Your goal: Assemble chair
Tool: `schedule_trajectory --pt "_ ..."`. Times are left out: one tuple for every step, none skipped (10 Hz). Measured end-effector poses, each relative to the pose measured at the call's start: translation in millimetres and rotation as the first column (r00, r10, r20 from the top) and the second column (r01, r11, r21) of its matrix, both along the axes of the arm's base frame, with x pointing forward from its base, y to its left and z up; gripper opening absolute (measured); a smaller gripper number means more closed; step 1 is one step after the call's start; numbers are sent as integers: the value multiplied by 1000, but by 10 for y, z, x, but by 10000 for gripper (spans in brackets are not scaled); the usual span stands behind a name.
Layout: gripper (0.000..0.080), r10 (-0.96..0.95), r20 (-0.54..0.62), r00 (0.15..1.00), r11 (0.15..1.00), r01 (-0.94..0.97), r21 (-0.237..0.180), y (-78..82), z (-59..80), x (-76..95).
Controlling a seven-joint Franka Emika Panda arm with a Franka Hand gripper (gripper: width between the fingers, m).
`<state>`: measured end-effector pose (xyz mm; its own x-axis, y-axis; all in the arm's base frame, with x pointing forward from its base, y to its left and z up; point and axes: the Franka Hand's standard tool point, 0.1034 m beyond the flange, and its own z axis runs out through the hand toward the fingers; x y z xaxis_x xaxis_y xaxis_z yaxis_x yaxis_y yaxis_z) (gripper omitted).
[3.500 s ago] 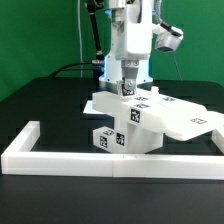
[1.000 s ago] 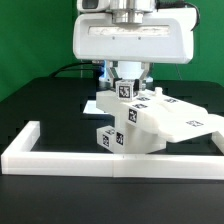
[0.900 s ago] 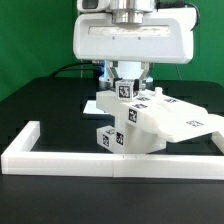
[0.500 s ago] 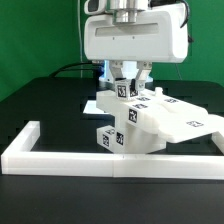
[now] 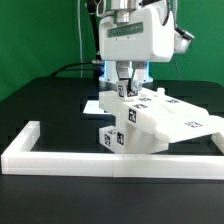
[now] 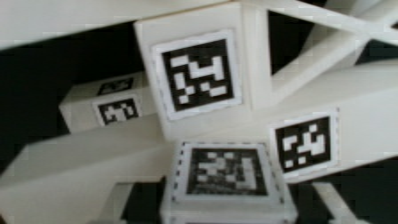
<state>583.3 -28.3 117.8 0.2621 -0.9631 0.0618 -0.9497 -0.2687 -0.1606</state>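
Twisting since a second ago, the fingers pinch the upright tagged leg, likely screwing it home.

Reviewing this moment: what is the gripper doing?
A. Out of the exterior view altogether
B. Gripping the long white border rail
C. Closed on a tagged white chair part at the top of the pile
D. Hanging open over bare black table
C: in the exterior view the gripper is down on the pile with its fingers closed on either side of a tagged chair part, clear of the border rail.
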Motion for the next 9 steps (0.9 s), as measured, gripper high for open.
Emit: schedule_trajectory --pt "288 -63 1 998 998 63 12 5 0 0" --pt "288 -157 2 988 987 157 34 14 -1 1" --pt "288 -163 2 987 986 163 36 15 -1 1" --pt "288 -148 2 989 988 148 33 15 -1 1" --pt "463 -76 3 997 997 76 19 17 0 2" --pt "591 -53 3 999 998 53 16 26 4 4" --pt "591 19 7 1000 1000 -19 3 52 13 9" --pt "638 133 13 991 991 -133 -20 93 24 21" --pt "638 279 15 960 959 -278 -56 97 14 19"
